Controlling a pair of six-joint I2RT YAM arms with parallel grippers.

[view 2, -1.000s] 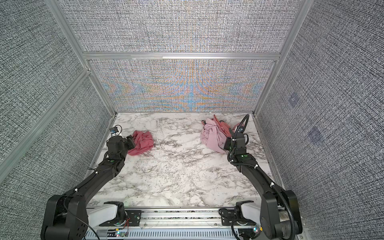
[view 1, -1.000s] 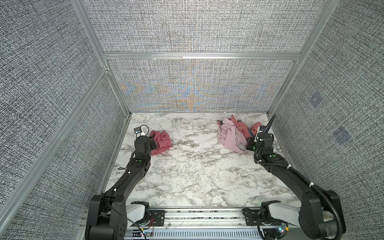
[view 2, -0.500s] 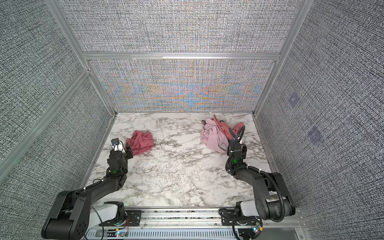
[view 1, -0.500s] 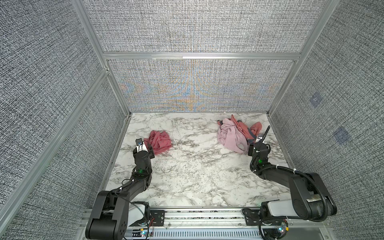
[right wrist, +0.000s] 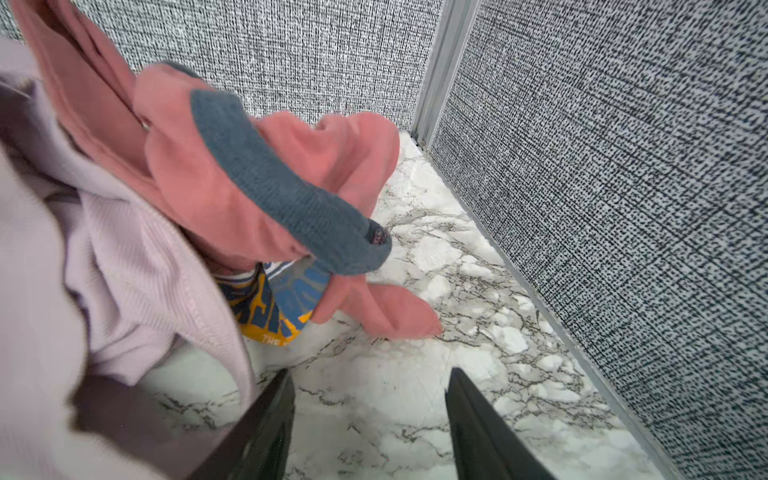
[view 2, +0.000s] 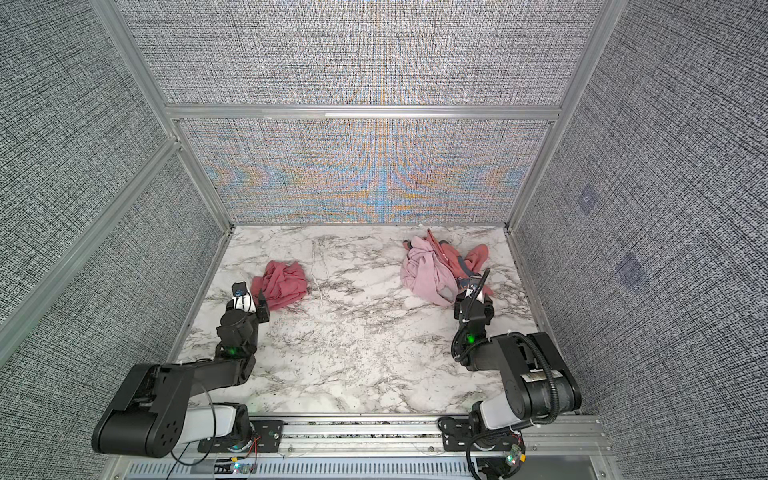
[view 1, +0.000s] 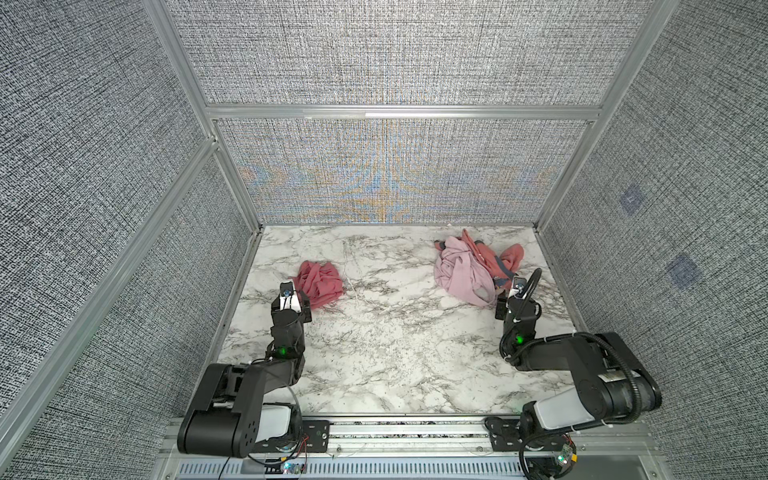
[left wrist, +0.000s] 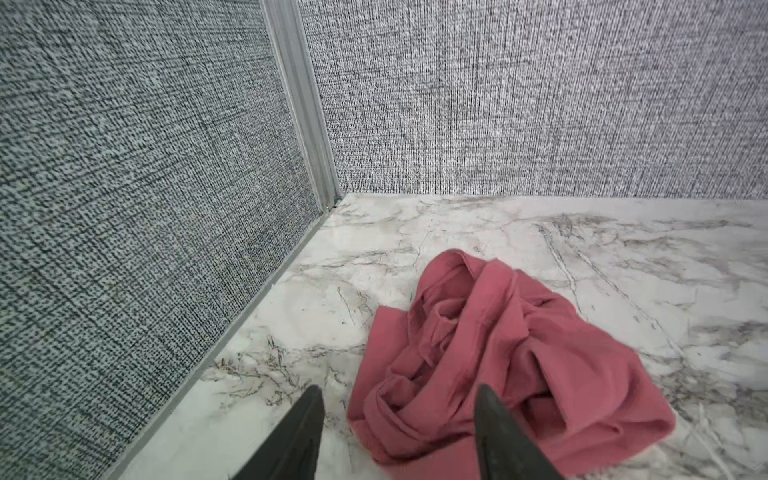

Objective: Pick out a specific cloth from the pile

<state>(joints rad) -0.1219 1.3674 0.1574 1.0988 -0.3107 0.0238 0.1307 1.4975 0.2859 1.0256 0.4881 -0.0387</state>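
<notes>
- Left wrist view: left tool [left wrist: 399, 388] released, jaws apart, empty; salmon-red cloth [left wrist: 498, 365] crumpled on counter [left wrist: 540, 232] just ahead.
- Meanwhile right tool [right wrist: 370, 371] released too, beside pile [right wrist: 199, 195].

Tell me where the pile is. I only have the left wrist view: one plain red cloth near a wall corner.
Observer: The pile sits near the far right corner of the table, well apart from the cloth.
Operator: Right arm on it?
Observer: No. The right gripper is open over bare marble, beside the pale pink garment at the pile's near edge, gripping nothing.
</notes>
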